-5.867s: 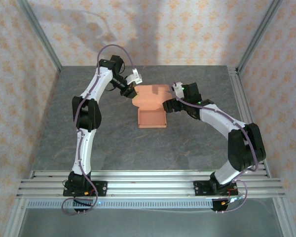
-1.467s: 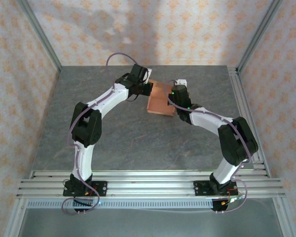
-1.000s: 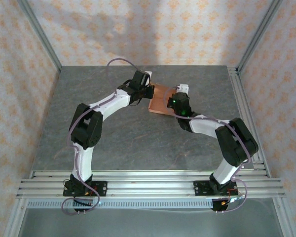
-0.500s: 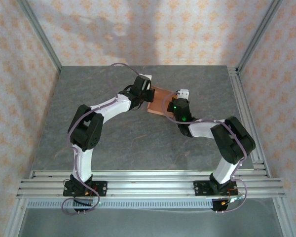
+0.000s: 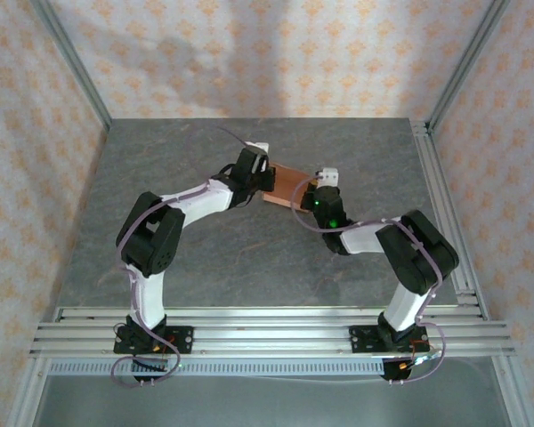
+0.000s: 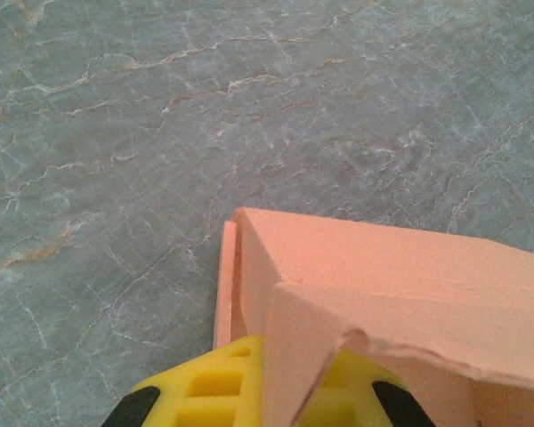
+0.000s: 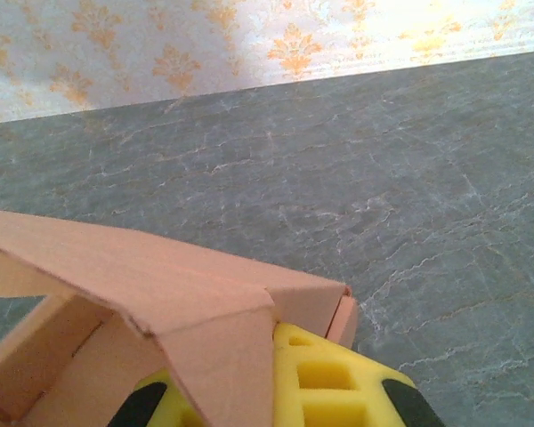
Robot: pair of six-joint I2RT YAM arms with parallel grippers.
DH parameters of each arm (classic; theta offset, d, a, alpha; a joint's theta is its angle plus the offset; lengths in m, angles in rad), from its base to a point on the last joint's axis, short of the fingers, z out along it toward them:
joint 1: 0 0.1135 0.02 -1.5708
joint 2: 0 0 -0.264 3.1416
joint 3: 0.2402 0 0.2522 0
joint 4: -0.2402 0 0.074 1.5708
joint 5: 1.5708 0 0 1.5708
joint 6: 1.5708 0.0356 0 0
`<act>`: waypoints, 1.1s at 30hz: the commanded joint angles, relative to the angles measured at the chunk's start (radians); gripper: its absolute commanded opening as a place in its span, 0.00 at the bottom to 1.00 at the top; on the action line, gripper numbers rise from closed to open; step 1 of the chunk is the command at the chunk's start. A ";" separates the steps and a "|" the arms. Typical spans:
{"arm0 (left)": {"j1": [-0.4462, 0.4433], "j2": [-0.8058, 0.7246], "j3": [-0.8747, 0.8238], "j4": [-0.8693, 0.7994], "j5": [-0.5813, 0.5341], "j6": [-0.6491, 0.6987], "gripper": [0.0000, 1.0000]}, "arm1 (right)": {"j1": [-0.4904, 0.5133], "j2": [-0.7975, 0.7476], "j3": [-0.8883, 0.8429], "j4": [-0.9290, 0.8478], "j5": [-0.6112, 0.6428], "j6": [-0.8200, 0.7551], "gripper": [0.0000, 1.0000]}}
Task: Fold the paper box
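1. The paper box (image 5: 287, 184) is salmon-orange and partly folded. It is a shallow rectangular shell with a flat top panel, narrow side walls and an end flap bent downward at each end.
2. It is made of thin matt card with a faintly grainy face. The creases are sharp, apart from a small ragged nick where the flap meets the top panel in the left wrist view. The right wrist view looks into its hollow inside.
3. The table (image 5: 187, 240) is a flat grey-green slab with pale, marble-like veins.
4. The box sits over the far middle of the table. I cannot tell whether it touches the surface.
5. Its long axis runs slantwise across the table, from far-left to near-right.
6. The left gripper (image 6: 249, 396) has yellow, ribbed fingers. It is closed on the flap at the end towards the table's left edge.
7. The right gripper (image 7: 289, 391) is closed on the flap at the end towards the table's right edge.
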 commanded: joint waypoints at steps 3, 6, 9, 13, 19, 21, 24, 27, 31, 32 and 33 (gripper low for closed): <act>-0.008 -0.019 -0.071 -0.013 -0.001 -0.031 0.00 | 0.049 0.021 -0.053 0.088 0.003 -0.026 0.02; -0.008 -0.030 -0.102 0.003 0.002 -0.033 0.00 | 0.077 0.027 -0.065 0.102 0.046 -0.055 0.02; -0.008 -0.041 -0.127 0.021 -0.002 -0.033 0.00 | 0.085 0.022 -0.074 0.117 0.051 -0.056 0.10; -0.007 -0.040 -0.131 0.012 -0.019 -0.019 0.00 | 0.086 -0.037 -0.078 0.102 0.019 -0.057 0.44; -0.008 -0.039 -0.128 0.008 -0.030 -0.009 0.00 | 0.086 -0.197 -0.122 0.046 -0.054 -0.085 0.87; -0.008 -0.037 -0.126 0.006 -0.030 -0.008 0.00 | 0.084 -0.270 -0.145 0.029 -0.052 -0.080 0.93; -0.008 -0.035 -0.121 0.004 -0.027 -0.001 0.00 | 0.079 -0.363 -0.149 -0.019 -0.053 -0.065 0.95; -0.008 -0.038 -0.130 0.019 -0.012 0.011 0.00 | 0.055 -0.418 -0.135 -0.059 -0.003 0.045 0.94; -0.008 -0.041 -0.144 0.037 0.002 0.016 0.09 | 0.002 -0.372 0.014 -0.373 0.034 0.259 0.94; -0.008 -0.041 -0.149 0.042 0.005 0.016 0.14 | -0.005 -0.346 0.045 -0.425 0.038 0.300 0.94; -0.009 -0.077 -0.158 0.048 0.009 0.016 0.18 | -0.017 -0.318 0.070 -0.466 0.027 0.344 0.93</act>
